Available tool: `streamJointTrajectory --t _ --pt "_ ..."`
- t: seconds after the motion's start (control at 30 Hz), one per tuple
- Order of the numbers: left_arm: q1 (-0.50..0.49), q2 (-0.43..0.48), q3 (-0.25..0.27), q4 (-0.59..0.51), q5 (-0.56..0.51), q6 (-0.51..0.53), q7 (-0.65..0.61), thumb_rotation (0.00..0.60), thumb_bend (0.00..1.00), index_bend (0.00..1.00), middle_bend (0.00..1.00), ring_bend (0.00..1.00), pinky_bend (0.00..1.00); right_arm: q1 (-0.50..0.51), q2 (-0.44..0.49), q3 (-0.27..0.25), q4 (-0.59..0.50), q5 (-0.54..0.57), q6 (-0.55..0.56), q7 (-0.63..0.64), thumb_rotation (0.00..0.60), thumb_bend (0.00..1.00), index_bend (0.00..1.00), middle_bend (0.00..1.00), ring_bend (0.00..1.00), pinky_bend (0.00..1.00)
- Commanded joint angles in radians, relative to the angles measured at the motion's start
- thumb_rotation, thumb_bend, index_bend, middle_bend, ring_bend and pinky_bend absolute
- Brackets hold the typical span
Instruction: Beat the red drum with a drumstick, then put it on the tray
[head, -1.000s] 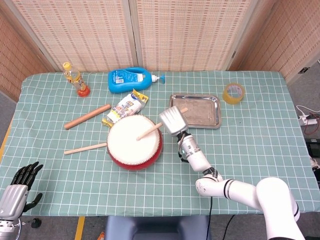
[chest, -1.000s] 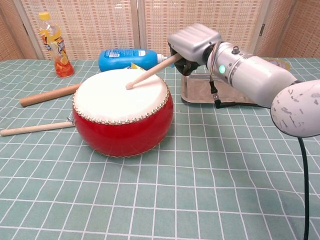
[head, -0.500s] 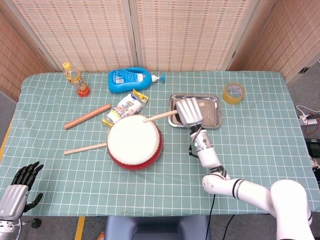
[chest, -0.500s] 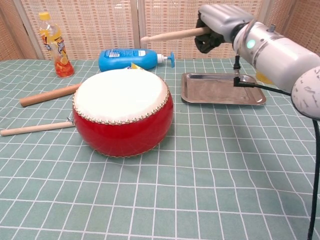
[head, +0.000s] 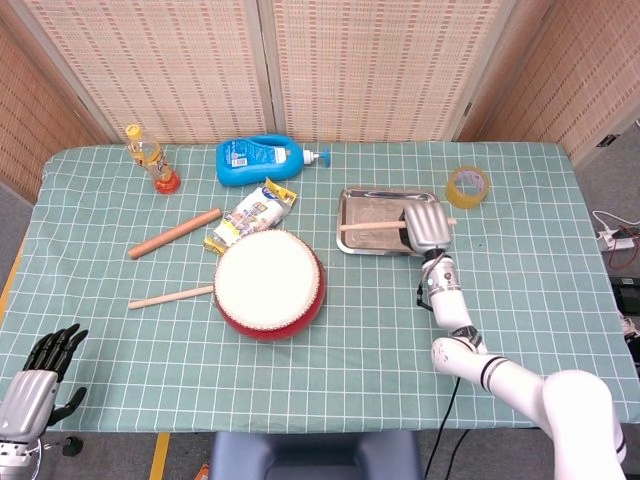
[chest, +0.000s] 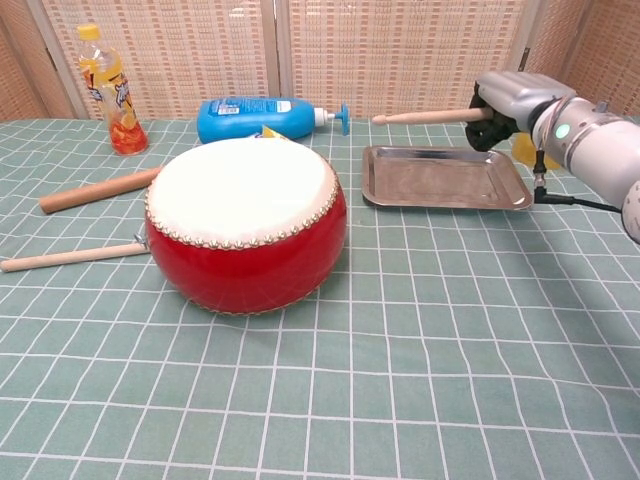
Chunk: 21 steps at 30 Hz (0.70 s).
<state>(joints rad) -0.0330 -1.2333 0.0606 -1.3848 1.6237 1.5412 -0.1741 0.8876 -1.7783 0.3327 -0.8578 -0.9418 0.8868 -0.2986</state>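
Now the right hand (chest: 505, 103) grips the drumstick (chest: 430, 116) level above the tray (chest: 445, 190); lowering it flat before letting go should prevent rolling.

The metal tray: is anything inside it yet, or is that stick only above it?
The tray looks bare inside. The right hand holds the drumstick level above it, not touching. From the head view, hand and stick hide part of its floor.

1. Table (head: 520, 300), covered in green checked cloth.
2. Red drum (head: 268, 283) near its middle.
3. Metal tray (head: 388, 212) right of the drum; tape roll (head: 466, 186) beyond.
4. Second drumstick (head: 170, 296) left of the drum, touching it.
5. Rolling pin (head: 174, 233), snack packet (head: 252, 216), blue bottle (head: 264, 160), drink bottle (head: 148, 156) behind the drum.
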Motion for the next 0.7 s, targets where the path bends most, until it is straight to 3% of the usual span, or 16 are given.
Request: streamJointTrajectory --t 0.03,0.33,0.47,0.57,0.7 --pt "0.002 0.004 0.0 -0.007 -0.003 -0.001 0.004 0.6 0.27 0.08 0.0 0.0 0.0 0.016 -0.066 -0.005 0.122 -0.019 -0.07 0.091 0.6 0.77 1.0 1.0 1.0 1.0" --pt "0.003 0.008 -0.001 -0.018 -0.007 -0.004 0.012 0.6 0.28 0.08 0.0 0.0 0.0 0.058 -0.142 0.011 0.289 -0.055 -0.147 0.193 0.6 0.69 1.0 1.0 1.0 1.0" --pt "0.004 0.009 0.0 -0.021 -0.009 -0.007 0.014 0.6 0.27 0.08 0.0 0.0 0.0 0.081 -0.166 0.024 0.348 -0.055 -0.189 0.209 0.6 0.67 0.99 0.93 0.92 1.0" --pt "0.005 0.01 -0.001 -0.022 -0.012 -0.008 0.013 0.6 0.28 0.08 0.0 0.0 0.0 0.094 -0.178 0.034 0.378 -0.053 -0.219 0.222 0.6 0.65 0.88 0.83 0.81 0.94" --pt "0.004 0.009 0.0 -0.021 -0.014 -0.013 0.014 0.6 0.28 0.08 0.0 0.0 0.0 0.104 -0.186 0.044 0.401 -0.055 -0.246 0.24 0.6 0.57 0.64 0.65 0.61 0.73"
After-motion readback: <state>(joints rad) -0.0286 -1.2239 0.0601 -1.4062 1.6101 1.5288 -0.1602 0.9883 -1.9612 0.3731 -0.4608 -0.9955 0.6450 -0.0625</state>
